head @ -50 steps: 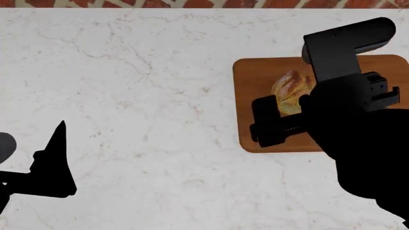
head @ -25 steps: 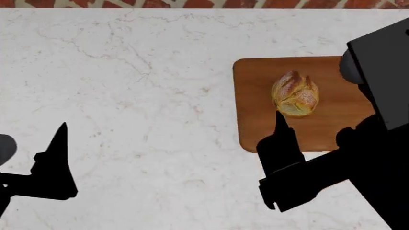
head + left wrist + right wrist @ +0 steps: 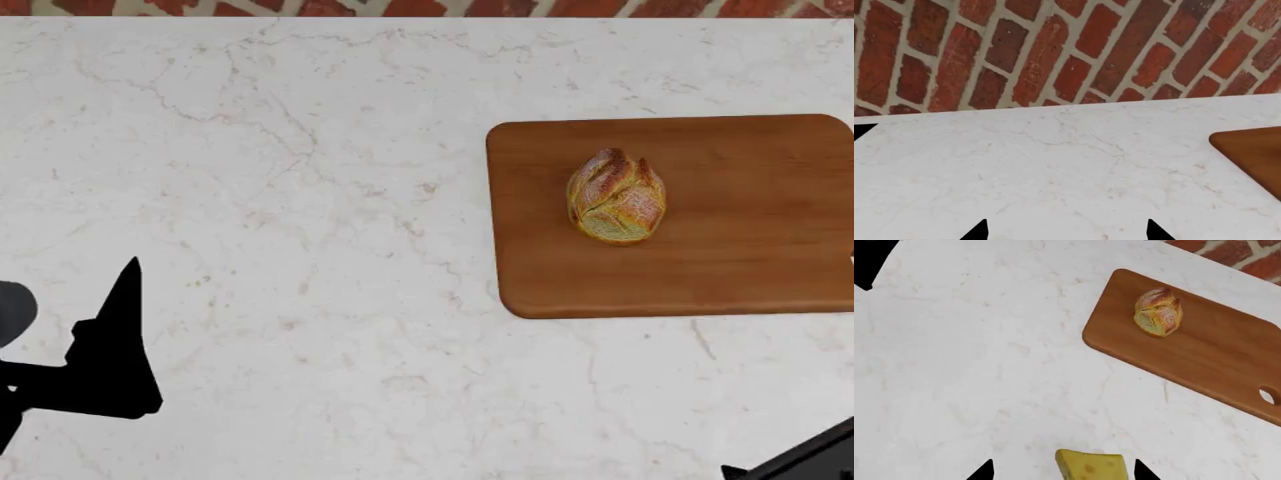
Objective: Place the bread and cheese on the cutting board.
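The bread [image 3: 617,197] lies alone on the reddish-brown cutting board [image 3: 747,270] at the right of the head view. In the right wrist view the same bread [image 3: 1158,311] sits near one end of the board [image 3: 1214,355]. The yellow cheese [image 3: 1092,466] with dark holes rests on the counter off the board. It shows between the spread fingertips of my right gripper [image 3: 1062,471], which is open and touches nothing. The cheese is out of the head view. My left gripper [image 3: 1066,231] is open over bare counter, and it shows low at the left [image 3: 127,275].
A white marble counter [image 3: 334,200] runs back to a red brick wall [image 3: 1054,50]. A corner of the board [image 3: 1254,152] shows in the left wrist view. The board has a small hole [image 3: 1269,395] near one corner. Part of my right arm [image 3: 801,462] shows at the lower right.
My right arm has pulled back off the board toward the lower right, almost out of the head view. The bread stays on the board. The left arm has not moved.
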Robot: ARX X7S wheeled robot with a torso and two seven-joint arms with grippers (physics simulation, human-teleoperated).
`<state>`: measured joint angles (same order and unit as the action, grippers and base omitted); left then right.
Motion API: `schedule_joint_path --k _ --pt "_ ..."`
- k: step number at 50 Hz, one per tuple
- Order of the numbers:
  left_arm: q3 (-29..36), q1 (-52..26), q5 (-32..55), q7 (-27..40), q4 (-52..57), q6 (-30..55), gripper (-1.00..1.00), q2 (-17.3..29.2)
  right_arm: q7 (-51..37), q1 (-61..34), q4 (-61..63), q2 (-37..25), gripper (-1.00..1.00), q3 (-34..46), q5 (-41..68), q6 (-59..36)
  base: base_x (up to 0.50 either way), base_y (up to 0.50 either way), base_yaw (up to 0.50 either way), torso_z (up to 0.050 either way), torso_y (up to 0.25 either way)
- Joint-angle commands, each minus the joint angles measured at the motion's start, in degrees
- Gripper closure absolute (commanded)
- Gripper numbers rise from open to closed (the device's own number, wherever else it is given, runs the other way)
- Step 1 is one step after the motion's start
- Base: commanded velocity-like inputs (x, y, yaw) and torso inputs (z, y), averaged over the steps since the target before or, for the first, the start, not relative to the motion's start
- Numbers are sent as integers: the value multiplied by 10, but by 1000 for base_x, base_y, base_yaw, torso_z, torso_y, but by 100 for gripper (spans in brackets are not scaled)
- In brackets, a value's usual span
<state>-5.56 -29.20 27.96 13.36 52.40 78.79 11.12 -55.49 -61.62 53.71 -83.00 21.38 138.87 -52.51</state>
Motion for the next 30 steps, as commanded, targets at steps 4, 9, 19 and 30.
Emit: schedule_joint_path --k 4,9,19,30 --pt "11 4 -6 -6 -22 -19 -100 1 93 187 63 -63 -100 -7 -139 104 0 0 0 0 0" --pt "19 7 -7 -4 -28 -28 -100 2 -44 489 41 82 -100 -322 -19 -87 0 0 0 0 0" --pt "18 8 -3 -2 -29 -31 -100 5 -38 504 -1 95 -100 -447 -68 -170 0 0 0 0 0" --pt "24 9 2 3 -30 -32 -100 5 -21 466 -9 58 -100 -420 -88 -153 0 0 0 0 0"
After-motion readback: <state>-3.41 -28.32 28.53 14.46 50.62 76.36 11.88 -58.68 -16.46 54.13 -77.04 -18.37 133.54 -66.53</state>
